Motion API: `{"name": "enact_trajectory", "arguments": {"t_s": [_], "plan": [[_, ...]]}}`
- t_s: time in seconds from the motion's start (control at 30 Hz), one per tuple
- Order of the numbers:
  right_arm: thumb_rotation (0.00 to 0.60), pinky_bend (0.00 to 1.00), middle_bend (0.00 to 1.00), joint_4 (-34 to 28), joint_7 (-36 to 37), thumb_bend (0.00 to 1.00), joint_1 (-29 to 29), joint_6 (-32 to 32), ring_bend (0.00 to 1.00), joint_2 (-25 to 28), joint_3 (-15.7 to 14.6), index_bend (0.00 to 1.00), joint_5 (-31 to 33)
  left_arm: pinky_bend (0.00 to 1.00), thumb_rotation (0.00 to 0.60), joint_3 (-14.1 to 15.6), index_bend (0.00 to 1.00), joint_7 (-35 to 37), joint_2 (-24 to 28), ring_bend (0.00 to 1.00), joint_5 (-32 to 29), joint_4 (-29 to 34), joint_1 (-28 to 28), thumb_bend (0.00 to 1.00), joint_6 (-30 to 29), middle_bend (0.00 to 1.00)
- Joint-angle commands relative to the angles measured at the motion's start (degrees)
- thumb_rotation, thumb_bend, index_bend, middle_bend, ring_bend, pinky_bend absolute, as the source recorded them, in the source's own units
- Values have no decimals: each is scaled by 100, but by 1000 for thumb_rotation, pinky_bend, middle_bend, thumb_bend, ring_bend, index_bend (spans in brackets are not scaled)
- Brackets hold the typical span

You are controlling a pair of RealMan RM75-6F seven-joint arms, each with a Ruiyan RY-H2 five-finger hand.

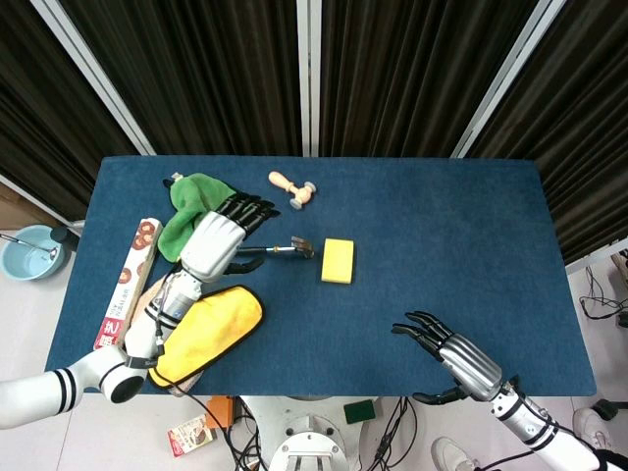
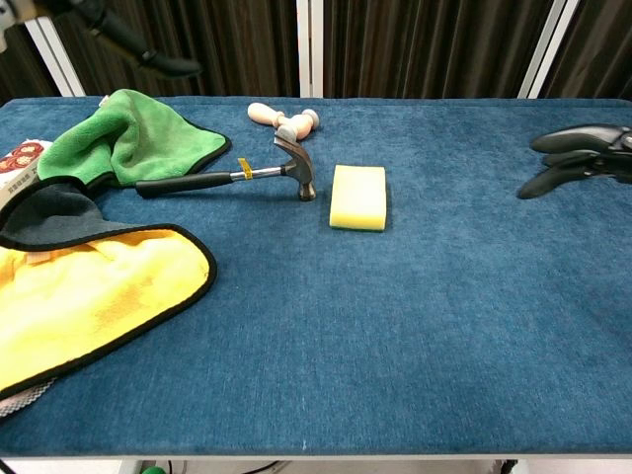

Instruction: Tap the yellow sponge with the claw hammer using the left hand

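The claw hammer [image 1: 282, 249] [image 2: 237, 177] lies flat on the blue table, black handle to the left, steel head beside the yellow sponge [image 1: 338, 260] [image 2: 357, 197]. A small gap separates head and sponge. My left hand [image 1: 224, 235] hovers above the handle end with its fingers spread and holds nothing. In the chest view only its dark fingers [image 2: 133, 44] show, high at the top left, well clear of the hammer. My right hand [image 1: 449, 345] [image 2: 578, 158] hangs over the table's right side with its fingers stretched out and empty.
A green cloth [image 1: 194, 199] [image 2: 128, 138] lies behind the hammer handle, and a yellow black-edged cloth [image 1: 211, 329] [image 2: 89, 296] at the front left. A small wooden tool [image 1: 292, 186] [image 2: 281, 117] sits behind the hammer head. A snack box [image 1: 132, 280] lies at the left edge.
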State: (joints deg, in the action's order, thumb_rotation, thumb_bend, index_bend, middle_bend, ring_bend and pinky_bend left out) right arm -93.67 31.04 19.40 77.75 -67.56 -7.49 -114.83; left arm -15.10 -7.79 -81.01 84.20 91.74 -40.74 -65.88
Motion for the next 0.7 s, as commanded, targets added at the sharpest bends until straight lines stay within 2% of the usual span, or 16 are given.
{"name": "enact_trajectory", "arguments": {"t_s": [0.03, 0.2, 0.27, 0.3, 0.37, 0.57, 0.7], "plan": [[600, 0, 134, -20, -16, 131, -11, 92, 0, 72, -29, 45, 49, 163, 600, -54, 217, -152, -5, 142, -233, 22, -70, 160, 141, 186], [600, 0, 135, -3, -26, 131, -237, 547, 0, 321, -202, 45, 76, 174, 600, -99, 291, -546, -125, 154, -1272, -43, -131, 177, 615, 236], [600, 0, 138, 39, -90, 131, -368, 750, 0, 404, -251, 45, 116, 196, 600, -76, 379, -847, -242, 206, -1764, -71, -187, 221, 798, 299], [600, 0, 139, 51, -110, 131, -418, 822, 0, 432, -270, 45, 135, 202, 600, -73, 392, -958, -322, 224, -1949, -94, -217, 232, 840, 317], [600, 0, 139, 66, -125, 131, -511, 975, 0, 487, -315, 45, 144, 207, 600, -78, 388, -1186, -570, 234, -2318, -210, -290, 244, 852, 329], [600, 0, 142, 113, -288, 131, -705, 1237, 0, 521, -393, 56, 134, 214, 600, -169, 283, -1769, -1180, 229, -3380, -614, -551, 245, 906, 289], [600, 0, 142, 177, -263, 131, -779, 1297, 0, 486, -441, 61, 164, 219, 600, -281, 265, -2132, -1540, 228, -4050, -888, -787, 241, 889, 282]]}}
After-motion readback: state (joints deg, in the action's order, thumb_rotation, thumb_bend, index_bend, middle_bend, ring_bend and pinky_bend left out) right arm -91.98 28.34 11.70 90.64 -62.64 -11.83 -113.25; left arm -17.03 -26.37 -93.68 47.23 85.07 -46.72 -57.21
